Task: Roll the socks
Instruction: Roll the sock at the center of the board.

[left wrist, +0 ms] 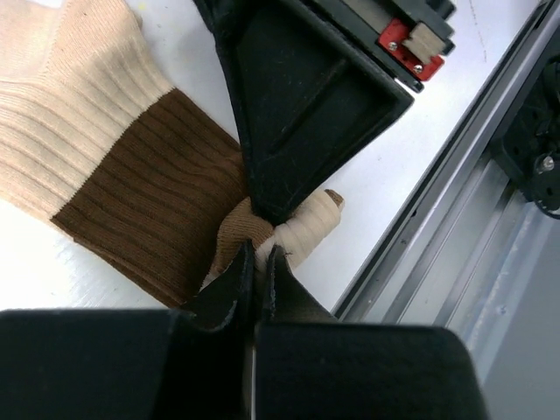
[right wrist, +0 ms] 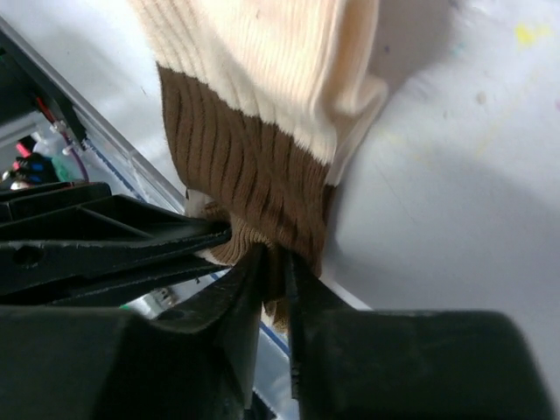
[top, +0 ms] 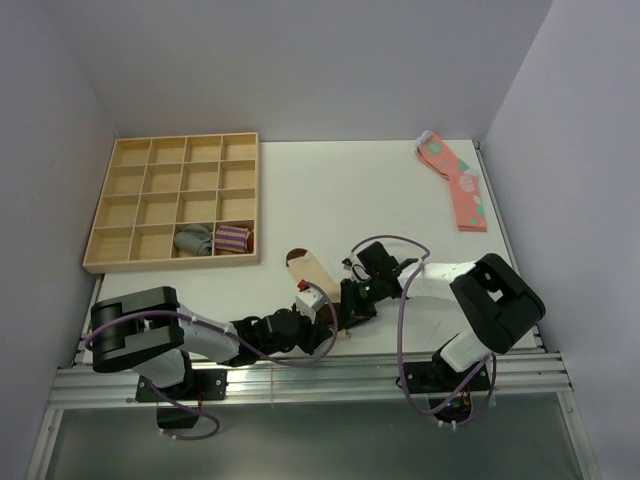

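The socks (top: 312, 272) lie flat on the bench (top: 330, 180), close to its near edge, between my two arms. The brown toe points away from the arms. The brown cuff (left wrist: 149, 201) sits by the metal rail (left wrist: 455, 227). A small bit of the cuff is rolled up into a little lump (left wrist: 311, 226).

My left jaws are pinched tight together. Their fingertips (left wrist: 241, 267) touch that little lump from the near side. I cannot tell if any cloth is caught between them. My right jaws are narrow, with only a thin gap. The brown cuff cloth hangs into that gap, between the fingertips (right wrist: 254, 276). The two sets of jaws meet tip to tip at the cuff.

My left arm (top: 200, 335) lies low along the near edge and reaches to the right. My right arm (top: 440, 278) bends back to the left and dips down to the cuff.

A wooden tray (top: 168, 194) of little boxes sits far left. Pink socks (top: 455, 180) lie far right.
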`<move>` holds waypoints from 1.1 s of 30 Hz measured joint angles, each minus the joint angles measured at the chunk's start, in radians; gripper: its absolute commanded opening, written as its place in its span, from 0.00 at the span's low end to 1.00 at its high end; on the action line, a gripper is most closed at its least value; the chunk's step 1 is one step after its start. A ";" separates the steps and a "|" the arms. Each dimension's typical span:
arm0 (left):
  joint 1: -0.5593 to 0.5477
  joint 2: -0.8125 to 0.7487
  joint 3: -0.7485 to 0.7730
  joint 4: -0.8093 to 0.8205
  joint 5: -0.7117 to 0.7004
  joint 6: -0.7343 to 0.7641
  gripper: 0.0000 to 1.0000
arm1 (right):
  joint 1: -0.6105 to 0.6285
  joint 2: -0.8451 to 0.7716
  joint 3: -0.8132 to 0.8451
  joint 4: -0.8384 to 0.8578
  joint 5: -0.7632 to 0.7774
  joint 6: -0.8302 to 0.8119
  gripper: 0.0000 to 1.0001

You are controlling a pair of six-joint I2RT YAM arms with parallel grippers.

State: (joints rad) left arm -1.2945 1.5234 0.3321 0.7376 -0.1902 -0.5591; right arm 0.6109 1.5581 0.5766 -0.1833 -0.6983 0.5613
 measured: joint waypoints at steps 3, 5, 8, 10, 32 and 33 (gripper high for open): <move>0.013 0.008 0.006 0.000 0.024 -0.031 0.00 | 0.002 -0.056 -0.022 0.006 0.043 0.011 0.33; 0.030 0.009 0.008 -0.001 0.048 -0.053 0.00 | 0.005 -0.099 -0.033 0.004 0.082 0.014 0.38; 0.069 0.010 0.008 -0.005 0.106 -0.093 0.00 | 0.005 -0.192 -0.050 -0.001 0.172 0.014 0.44; 0.098 0.010 0.013 -0.017 0.148 -0.119 0.00 | 0.004 -0.257 -0.058 0.000 0.230 0.013 0.44; 0.323 0.012 0.123 -0.296 0.467 -0.301 0.00 | 0.224 -0.693 -0.403 0.441 0.497 0.095 0.43; 0.333 0.012 0.123 -0.302 0.484 -0.302 0.00 | 0.246 -0.683 -0.403 0.458 0.508 0.096 0.43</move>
State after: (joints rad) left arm -0.9611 1.5352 0.4553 0.4355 0.2935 -0.8608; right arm 0.8566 0.8753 0.1734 0.2749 -0.1902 0.6571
